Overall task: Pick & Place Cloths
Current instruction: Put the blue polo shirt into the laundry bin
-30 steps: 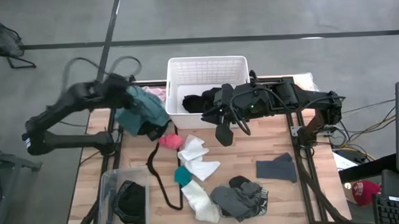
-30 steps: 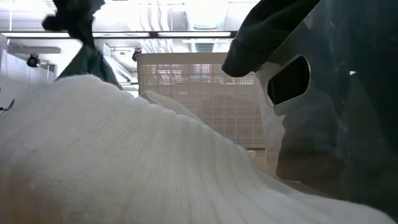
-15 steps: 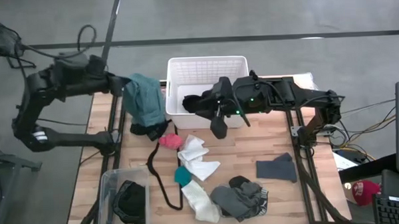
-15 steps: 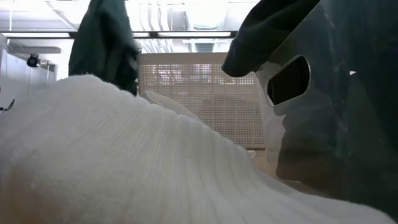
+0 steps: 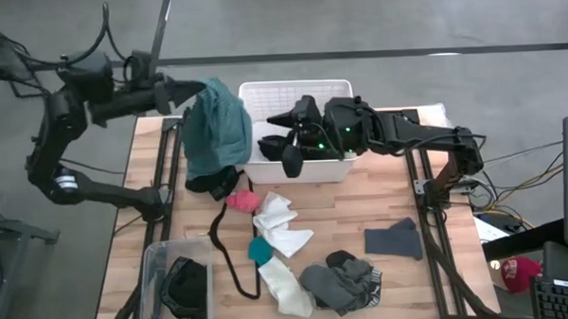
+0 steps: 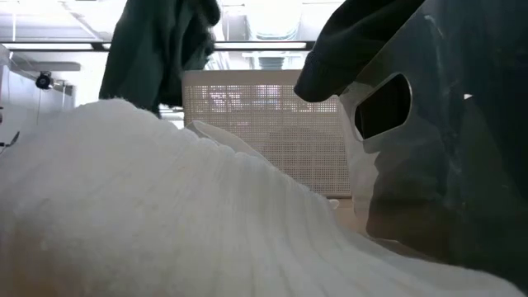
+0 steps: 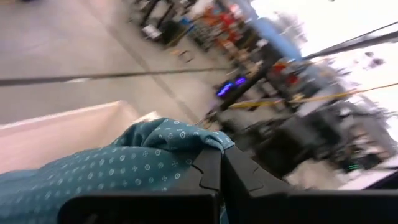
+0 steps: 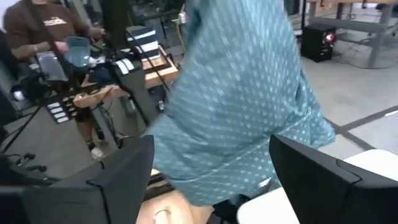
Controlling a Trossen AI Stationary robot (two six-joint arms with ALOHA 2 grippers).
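The large teal garment (image 5: 217, 129) hangs from my left gripper (image 5: 198, 90), which is shut on it above the table's far left, just left of the white basket (image 5: 343, 89). The garment also shows in the low view (image 6: 157, 49) and the right wrist view (image 8: 249, 93). My right gripper (image 5: 281, 133) is open over the basket's left half, with nothing between its fingers (image 8: 118, 180). A black piece (image 5: 269, 141) lies inside the basket. White socks (image 5: 282, 226), a pink bit (image 5: 243, 201), a teal bit (image 5: 259, 248) and grey pieces (image 5: 340, 281) lie on the table. My left gripper pinches a bunched fold of the teal garment's top (image 7: 202, 144) between its two shut fingers (image 7: 249, 180). The fingers reach in roughly level from the table's left. The garment hangs slack below them. Whether its lower edge (image 5: 213, 167) touches the table I cannot tell.
A black piece (image 5: 209, 183) lies on the table at the garment's lower edge. A thin black cord loop (image 5: 226, 256) runs down the middle. A dark grey piece (image 5: 393, 239) lies at the right, and a clear bin (image 5: 155, 268) holds a black piece near left. A person (image 8: 50, 25) stands at another bench across the room.
My left gripper has risen and gone toward the far edge. The teal garment has come up with it and now hangs longer below it. My right gripper has moved left and toward the far edge, over the basket.
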